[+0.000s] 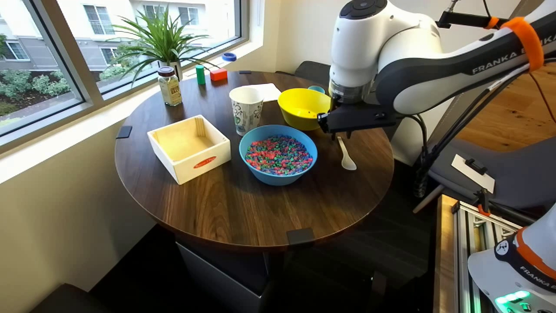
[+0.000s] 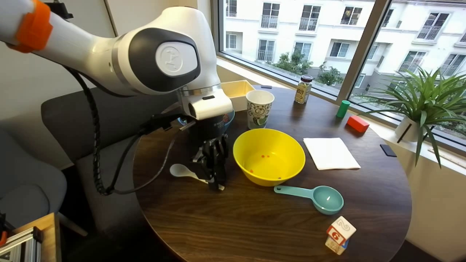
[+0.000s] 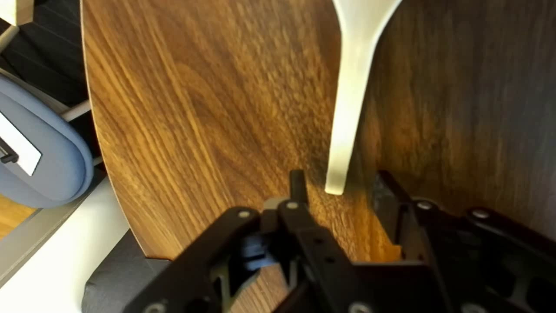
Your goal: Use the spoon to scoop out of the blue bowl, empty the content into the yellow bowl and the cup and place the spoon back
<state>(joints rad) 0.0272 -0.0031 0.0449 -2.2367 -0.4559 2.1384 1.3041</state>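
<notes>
claw (image 3: 340,182) is spread apart, spoon (image 3: 352,82) lying on the worktop (image 3: 195,108) with its handle end in the gap. red bits (image 2: 263,156) in the yellow bowl (image 2: 284,145) suggest put-back time, so i'd lift straight up without nudging it.

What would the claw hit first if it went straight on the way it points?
Likely the tabletop: in the wrist view the claw, jaws open, flanks the handle end of the spoon. Remaining height is unclear.
</notes>
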